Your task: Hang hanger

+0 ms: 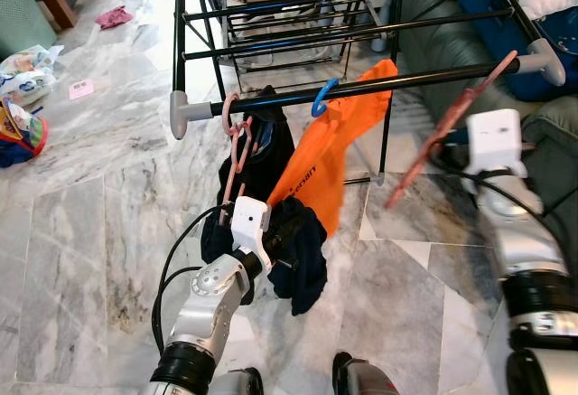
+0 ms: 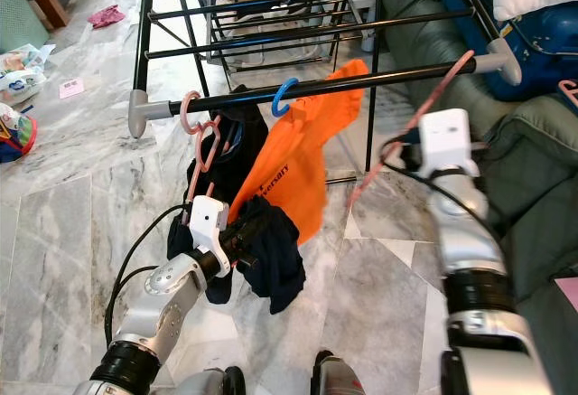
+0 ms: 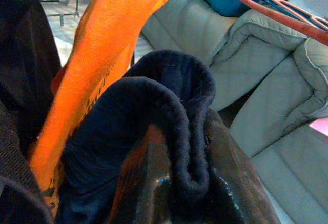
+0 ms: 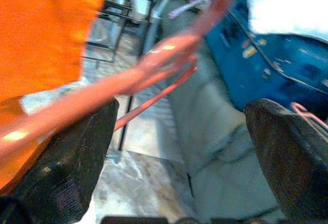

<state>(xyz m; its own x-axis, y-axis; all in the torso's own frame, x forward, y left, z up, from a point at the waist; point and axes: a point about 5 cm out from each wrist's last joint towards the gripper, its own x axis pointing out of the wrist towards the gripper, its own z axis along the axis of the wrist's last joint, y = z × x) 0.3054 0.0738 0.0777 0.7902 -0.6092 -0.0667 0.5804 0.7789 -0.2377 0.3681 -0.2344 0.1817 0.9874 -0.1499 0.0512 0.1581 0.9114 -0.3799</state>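
A pinkish-red hanger (image 1: 452, 124) slants from the floor side up toward the right end of the black drying-rack rail (image 1: 433, 77). My right gripper (image 1: 442, 148) is at its middle. In the right wrist view the fingers (image 4: 66, 167) stand wide apart and open, with the blurred hanger (image 4: 128, 80) lying across one of them. My left gripper (image 1: 278, 249) is lower, below the rail, shut on a dark navy garment (image 1: 302, 259) that folds over its fingers (image 3: 154, 193). An orange shirt (image 1: 316, 164) hangs from a blue hook (image 1: 322, 97). Pink hangers (image 1: 237, 137) hang at the rail's left end.
Behind the rail the rack's further bars (image 1: 298, 6) run across. A grey sofa (image 2: 533, 169) and a blue bag (image 2: 542, 24) are on the right. Loose clothes (image 1: 113, 17) and bags (image 1: 23, 70) lie on the marble floor at left.
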